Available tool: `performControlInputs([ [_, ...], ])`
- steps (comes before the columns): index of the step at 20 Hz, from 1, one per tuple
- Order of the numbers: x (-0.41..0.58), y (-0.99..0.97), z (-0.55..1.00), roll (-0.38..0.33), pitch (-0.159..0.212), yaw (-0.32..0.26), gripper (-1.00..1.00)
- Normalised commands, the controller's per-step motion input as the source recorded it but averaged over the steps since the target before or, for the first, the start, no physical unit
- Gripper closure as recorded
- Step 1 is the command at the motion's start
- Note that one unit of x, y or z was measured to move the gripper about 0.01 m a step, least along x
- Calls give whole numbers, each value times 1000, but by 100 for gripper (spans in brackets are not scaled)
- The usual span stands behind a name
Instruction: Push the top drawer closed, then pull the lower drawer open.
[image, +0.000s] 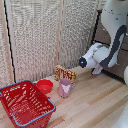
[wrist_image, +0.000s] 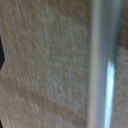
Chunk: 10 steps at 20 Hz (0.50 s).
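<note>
A red basket (image: 25, 104) with a blue rim sits on the light wooden bench (image: 95, 102). Near it lies a red bowl (image: 44, 86), then a pink pitcher (image: 64, 87) before a yellow box (image: 65, 73). Pale woven screens (image: 40, 35) stand behind.

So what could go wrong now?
1. The wrist view is blurry and shows none of the things on the bench, so the robot could miss one or slip off.
2. The arm hangs near the pink cup and snack box; a wide swing could knock them.
</note>
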Motion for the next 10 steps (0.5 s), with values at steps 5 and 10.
performControlInputs([
  [5,0,-378,64,110,0,72,100],
  [10,0,-250,176,112,-5,66,100],
])
